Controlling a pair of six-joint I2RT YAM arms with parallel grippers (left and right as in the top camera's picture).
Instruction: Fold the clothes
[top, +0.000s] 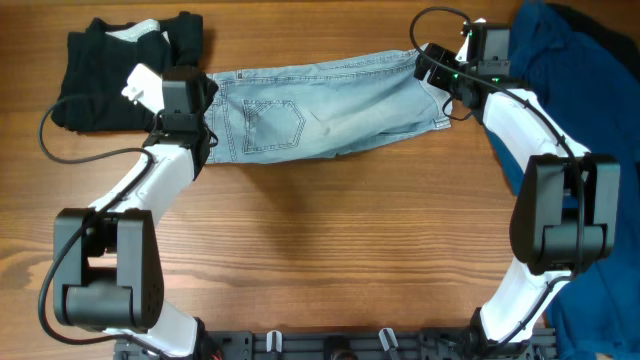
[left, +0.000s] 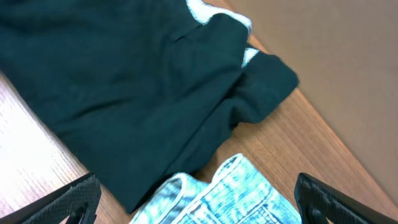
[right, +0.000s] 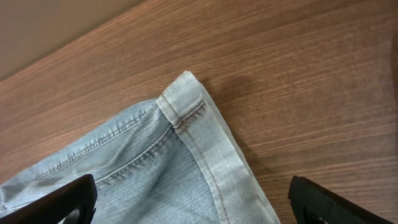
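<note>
The pale light-blue denim shorts (top: 320, 110) lie flat across the far middle of the table, back pocket up, waistband to the left. My left gripper (top: 205, 105) is open over the waistband end; in the left wrist view the waistband (left: 217, 193) lies between its spread fingers (left: 199, 208). My right gripper (top: 437, 78) is open over the leg-hem end; in the right wrist view the hem corner (right: 186, 106) lies between its spread fingers (right: 193, 205). Neither gripper holds anything.
A folded black garment (top: 120, 65) lies at the far left, touching the shorts' waistband; it fills the upper left of the left wrist view (left: 124, 81). A large dark-blue garment (top: 580, 80) lies along the right edge. Bare wooden table (top: 330, 240) is in front.
</note>
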